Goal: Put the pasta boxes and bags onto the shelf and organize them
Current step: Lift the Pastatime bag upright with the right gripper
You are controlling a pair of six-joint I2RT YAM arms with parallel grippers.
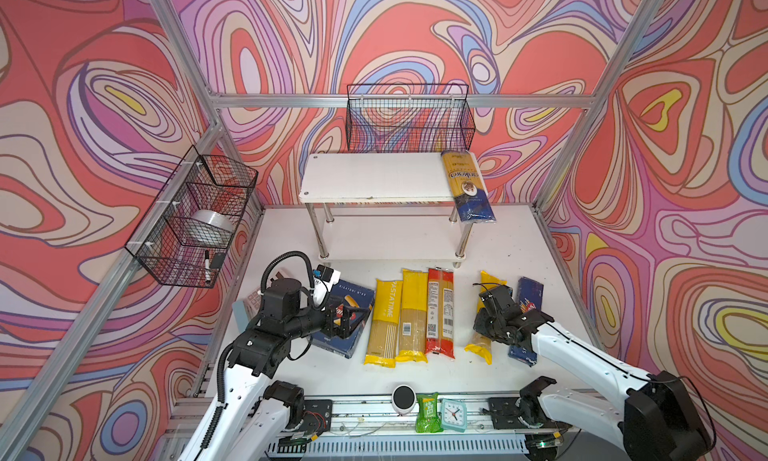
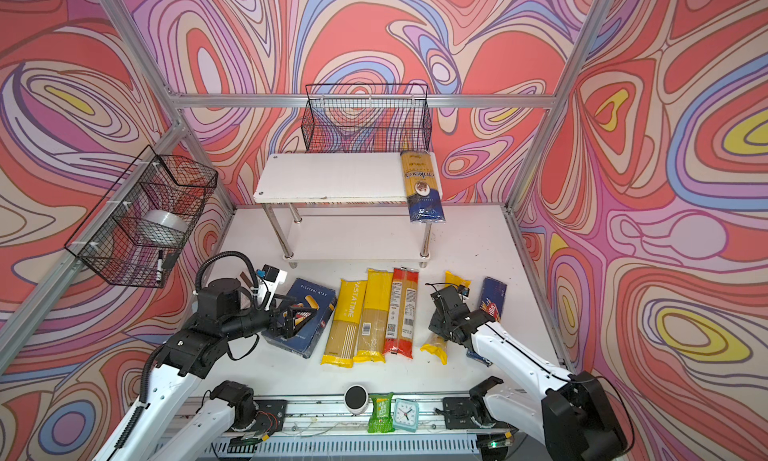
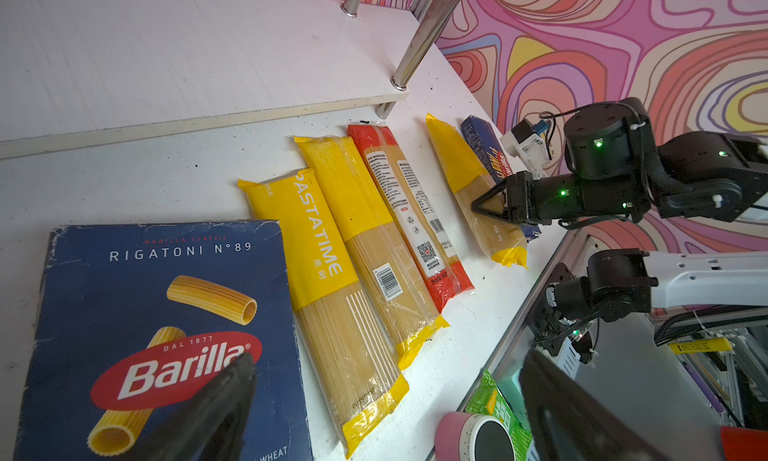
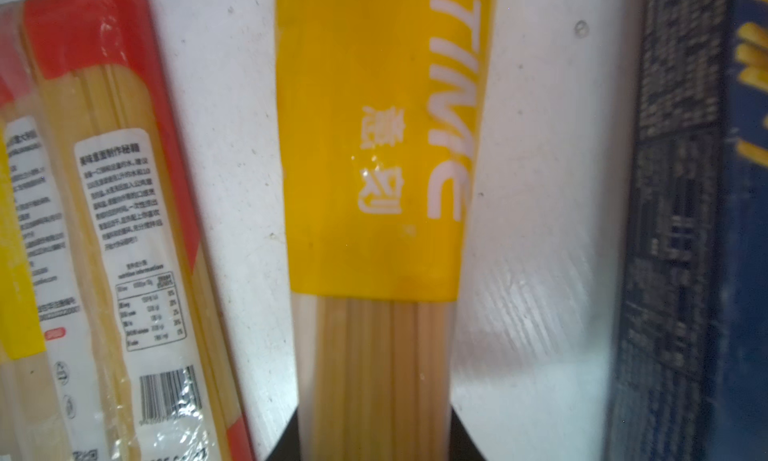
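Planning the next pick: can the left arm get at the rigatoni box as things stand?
Likely yes: the left end effector hangs open over the rigatoni box, and nothing lies on the box.

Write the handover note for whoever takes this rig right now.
Left gripper: open, over the rigatoni box.
Right gripper: jaws either side of a yellow-ended bag lying on the table; firm grip unclear.
Done: gold-and-blue bag on the shelf top board, right end, overhanging the front.
Left: that yellow-ended bag, rigatoni box, spaghetti box, two more yellow-ended bags, red-ended bag, all on the table.
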